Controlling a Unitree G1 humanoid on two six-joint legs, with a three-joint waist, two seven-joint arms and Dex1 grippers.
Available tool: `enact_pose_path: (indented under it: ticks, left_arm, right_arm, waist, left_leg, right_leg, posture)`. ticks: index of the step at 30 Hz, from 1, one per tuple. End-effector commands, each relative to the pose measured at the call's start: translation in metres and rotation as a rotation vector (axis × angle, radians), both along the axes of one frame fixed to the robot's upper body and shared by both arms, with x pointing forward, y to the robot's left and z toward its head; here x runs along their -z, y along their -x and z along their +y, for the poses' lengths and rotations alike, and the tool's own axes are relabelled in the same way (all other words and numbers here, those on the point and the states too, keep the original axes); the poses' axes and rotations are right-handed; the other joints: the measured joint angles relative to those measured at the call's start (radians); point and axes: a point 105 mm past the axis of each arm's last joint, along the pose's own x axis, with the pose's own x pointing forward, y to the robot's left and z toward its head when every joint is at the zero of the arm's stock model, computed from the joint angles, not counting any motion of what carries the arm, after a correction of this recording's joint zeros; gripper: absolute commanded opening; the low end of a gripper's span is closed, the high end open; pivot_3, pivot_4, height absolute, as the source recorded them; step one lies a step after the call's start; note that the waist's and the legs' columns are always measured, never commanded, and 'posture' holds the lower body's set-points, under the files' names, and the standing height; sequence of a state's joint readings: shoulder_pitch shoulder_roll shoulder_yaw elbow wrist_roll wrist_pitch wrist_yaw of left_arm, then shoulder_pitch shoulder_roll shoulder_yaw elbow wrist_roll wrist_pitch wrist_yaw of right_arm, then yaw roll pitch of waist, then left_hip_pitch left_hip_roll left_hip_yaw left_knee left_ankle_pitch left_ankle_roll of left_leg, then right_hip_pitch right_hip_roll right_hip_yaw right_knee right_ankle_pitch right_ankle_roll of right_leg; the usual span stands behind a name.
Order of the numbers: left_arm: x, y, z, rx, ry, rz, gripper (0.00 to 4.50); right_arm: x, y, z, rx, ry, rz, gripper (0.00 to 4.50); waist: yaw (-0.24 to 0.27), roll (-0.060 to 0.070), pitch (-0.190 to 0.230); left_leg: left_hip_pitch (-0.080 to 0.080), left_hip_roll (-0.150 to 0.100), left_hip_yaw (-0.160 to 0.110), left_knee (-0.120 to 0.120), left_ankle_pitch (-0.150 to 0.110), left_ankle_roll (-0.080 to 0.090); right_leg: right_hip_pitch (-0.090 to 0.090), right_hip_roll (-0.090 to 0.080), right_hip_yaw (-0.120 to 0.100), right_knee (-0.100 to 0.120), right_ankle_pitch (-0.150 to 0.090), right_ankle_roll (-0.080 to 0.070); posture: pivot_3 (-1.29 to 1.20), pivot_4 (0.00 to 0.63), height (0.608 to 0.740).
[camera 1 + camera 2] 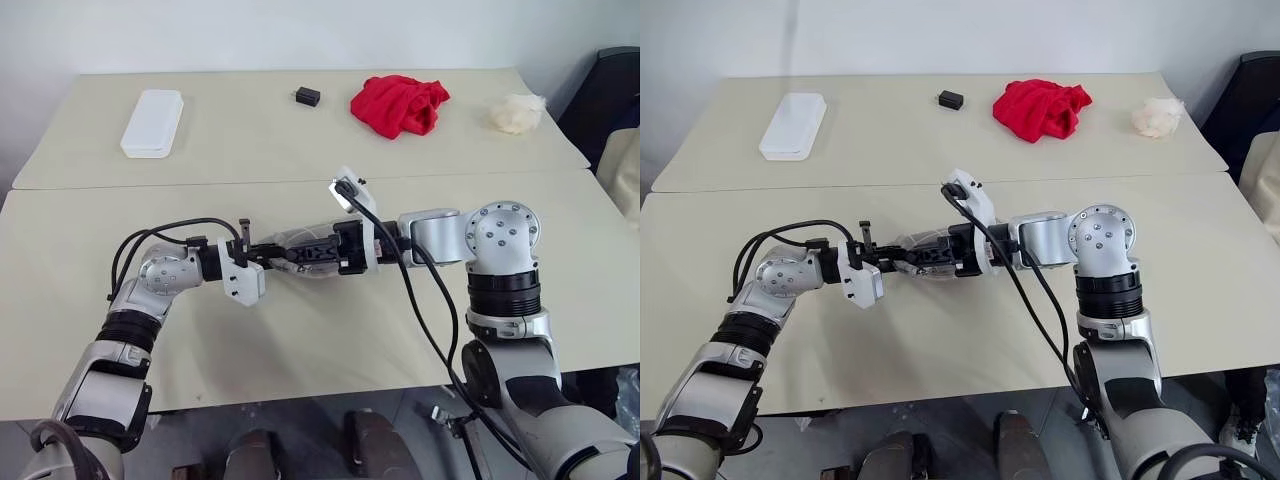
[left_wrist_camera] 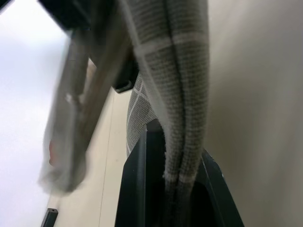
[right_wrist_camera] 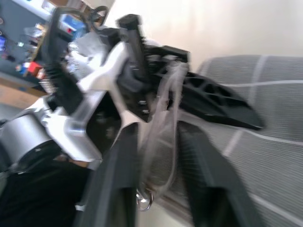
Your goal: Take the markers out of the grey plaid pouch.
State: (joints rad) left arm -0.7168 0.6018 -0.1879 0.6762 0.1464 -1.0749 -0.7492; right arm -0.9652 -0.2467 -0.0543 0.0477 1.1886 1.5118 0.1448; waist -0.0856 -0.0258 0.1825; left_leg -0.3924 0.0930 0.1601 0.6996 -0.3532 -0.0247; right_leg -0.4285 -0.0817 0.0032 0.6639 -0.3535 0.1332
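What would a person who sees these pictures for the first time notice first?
First, the two grippers meeting over the middle of the table: the left gripper grips the grey plaid pouch, and the right gripper is closing on its zip pull. Next, the red cloth at the far edge, right of centre.

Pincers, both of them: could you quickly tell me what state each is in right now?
Left pincer: shut on the grey plaid pouch.
Right pincer: closing on the pouch's zip pull.
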Motion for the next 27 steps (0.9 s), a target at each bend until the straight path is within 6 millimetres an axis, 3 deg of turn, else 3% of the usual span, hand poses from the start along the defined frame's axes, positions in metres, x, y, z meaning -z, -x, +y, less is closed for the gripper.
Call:
enact_pose_path:
  ticks: [1, 5, 10, 14, 18, 21, 27]
  left_arm:
    - [-0.01, 0.001, 0.003, -0.007, 0.031, -0.039, 0.0]
    - [-0.01, 0.003, 0.007, -0.018, 0.101, 0.015, 0.0]
    - [-0.015, 0.007, 0.02, -0.043, 0.302, 0.297, 0.0]
    - [-0.012, 0.023, 0.021, 0.003, 0.351, 0.526, 0.0]
    - [-0.016, 0.025, 0.024, -0.011, 0.461, 0.675, 0.0]
    - [-0.01, 0.029, 0.025, -0.02, 0.435, 0.732, 0.0]
    - [0.0, 0.03, 0.025, -0.045, 0.355, 0.697, 0.0]
  right_arm:
    - [-0.019, -0.006, -0.007, 0.041, -0.055, -0.088, 0.06]
    - [-0.033, -0.014, -0.019, 0.085, -0.123, -0.165, 0.06]
    - [-0.052, -0.028, -0.05, 0.166, -0.216, -0.248, 0.06]
    - [-0.049, -0.045, -0.079, 0.277, -0.21, -0.293, 0.06]
    - [-0.041, -0.06, -0.106, 0.381, -0.151, -0.389, 0.06]
    - [-0.048, -0.061, -0.108, 0.394, -0.207, -0.417, 0.06]
    - [-0.059, -0.054, -0.094, 0.341, -0.283, -0.41, 0.06]
  waist:
    - [0.0, 0.0, 0.0]
    - [0.0, 0.0, 0.0]
    - [-0.001, 0.0, 0.0]
    - [-0.002, 0.0, 0.0]
    - [0.001, 0.0, 0.0]
    - [0.001, 0.0, 0.0]
    - [0.0, 0.0, 0.0]
  left_leg:
    - [0.0, 0.0, 0.0, 0.0, 0.0, 0.0]
    - [0.0, 0.0, 0.0, 0.0, 0.0, 0.0]
    - [0.0, 0.0, 0.0, 0.0, 0.0, 0.0]
    - [0.001, 0.0, 0.0, 0.0, 0.0, 0.0]
    - [0.001, 0.0, 0.0, 0.0, 0.0, 0.0]
    - [0.001, 0.0, 0.0, 0.001, 0.0, 0.0]
    - [0.002, 0.0, 0.0, 0.001, 0.001, -0.001]
  right_leg:
    - [0.0, 0.0, 0.0, 0.0, 0.0, 0.0]
    - [0.0, 0.0, 0.0, 0.0, 0.0, 0.0]
    - [0.0, 0.0, 0.0, 0.0, 0.0, 0.0]
    - [0.0, 0.0, 0.0, 0.001, 0.0, 0.0]
    - [0.0, 0.0, 0.0, 0.001, 0.0, 0.0]
    - [0.001, 0.0, 0.0, 0.001, 0.0, 0.0]
    - [0.0, 0.0, 0.0, 0.002, 0.0, 0.0]
  posture:
    - [0.0, 0.15, 0.74]
    - [0.0, 0.15, 0.74]
    - [0.0, 0.15, 0.74]
    - [0.0, 0.15, 0.74]
    - [0.0, 0.15, 0.74]
    - [0.0, 0.15, 0.74]
    - [0.0, 0.15, 0.74]
